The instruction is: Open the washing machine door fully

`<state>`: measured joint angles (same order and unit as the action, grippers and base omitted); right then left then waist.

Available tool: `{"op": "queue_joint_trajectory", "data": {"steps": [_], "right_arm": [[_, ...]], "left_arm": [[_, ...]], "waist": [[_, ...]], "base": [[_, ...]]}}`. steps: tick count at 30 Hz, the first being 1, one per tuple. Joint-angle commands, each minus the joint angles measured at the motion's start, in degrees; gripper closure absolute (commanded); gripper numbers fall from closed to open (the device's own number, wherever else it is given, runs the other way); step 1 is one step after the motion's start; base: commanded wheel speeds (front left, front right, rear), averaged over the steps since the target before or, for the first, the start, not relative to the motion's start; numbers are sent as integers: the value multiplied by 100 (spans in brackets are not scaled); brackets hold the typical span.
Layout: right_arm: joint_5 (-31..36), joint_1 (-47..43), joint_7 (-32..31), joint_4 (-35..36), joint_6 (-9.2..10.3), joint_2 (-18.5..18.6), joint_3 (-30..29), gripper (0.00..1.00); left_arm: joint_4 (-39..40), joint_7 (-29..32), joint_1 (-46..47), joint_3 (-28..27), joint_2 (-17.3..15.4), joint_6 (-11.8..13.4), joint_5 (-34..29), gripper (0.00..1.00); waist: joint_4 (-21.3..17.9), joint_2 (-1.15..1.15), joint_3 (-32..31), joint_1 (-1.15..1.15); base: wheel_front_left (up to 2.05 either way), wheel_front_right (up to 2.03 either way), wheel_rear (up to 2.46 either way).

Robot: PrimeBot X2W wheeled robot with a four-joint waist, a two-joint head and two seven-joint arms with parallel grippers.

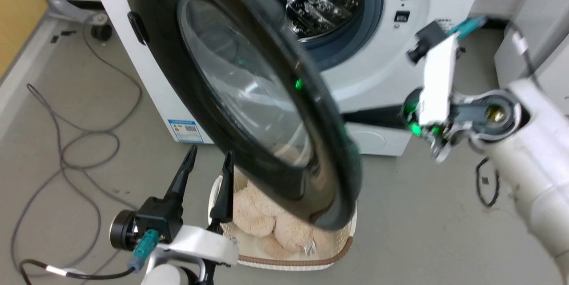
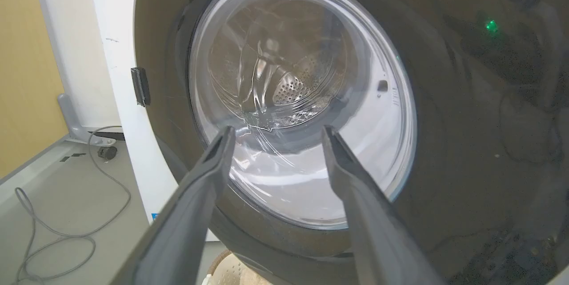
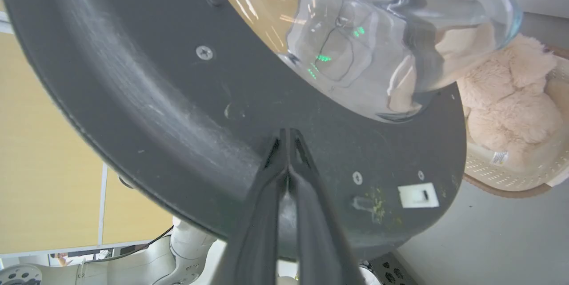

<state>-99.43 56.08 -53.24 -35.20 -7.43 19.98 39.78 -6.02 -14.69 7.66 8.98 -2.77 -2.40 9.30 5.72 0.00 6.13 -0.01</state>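
My right gripper [image 3: 289,131], fingers pressed together, touches the inner black ring of the large round glass-bowled washing machine door [image 1: 240,85]. The door stands half open off the white boxy washing machine [image 1: 355,85]. My left gripper [image 1: 211,151] is spread and faces the door's outer side, so with it I'd push rightward.

My left gripper [image 1: 210,155] sits low on my left side, its two long dark fingers [image 2: 209,174] pointing up and forward with a wide gap between them, holding nothing. My right arm [image 1: 529,160] comes in from the right, pale forearm bent sharply at the wrist [image 1: 489,116]. My right gripper [image 3: 289,142] reaches leftward across my front, its tips pressed together.
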Motion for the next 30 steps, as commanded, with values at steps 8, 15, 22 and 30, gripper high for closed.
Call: {"op": "queue_joint_trajectory", "data": {"steps": [8,15,22,30], "right_arm": [[-240,-663,182,574,-6,-246,222,100],[-312,-992,612,853,-6,-282,200,100],[62,-1526,1961,1087,-6,-268,-122,0],[201,-3074,4012,1602,-6,-333,-914,0]], "left_arm": [[-140,-30,-188,-7,-10,22,-132,0],[-231,-30,-213,-56,-12,72,-306,0],[-277,-30,-263,-111,-12,107,-355,0],[-318,-30,-346,-182,-12,116,-370,0]], "waist": [[42,0,-218,1],[66,0,-279,1],[13,0,-348,1],[-118,0,-389,1]], "base": [[0,0,0],[0,0,0],[0,0,0],[0,0,0]]}}
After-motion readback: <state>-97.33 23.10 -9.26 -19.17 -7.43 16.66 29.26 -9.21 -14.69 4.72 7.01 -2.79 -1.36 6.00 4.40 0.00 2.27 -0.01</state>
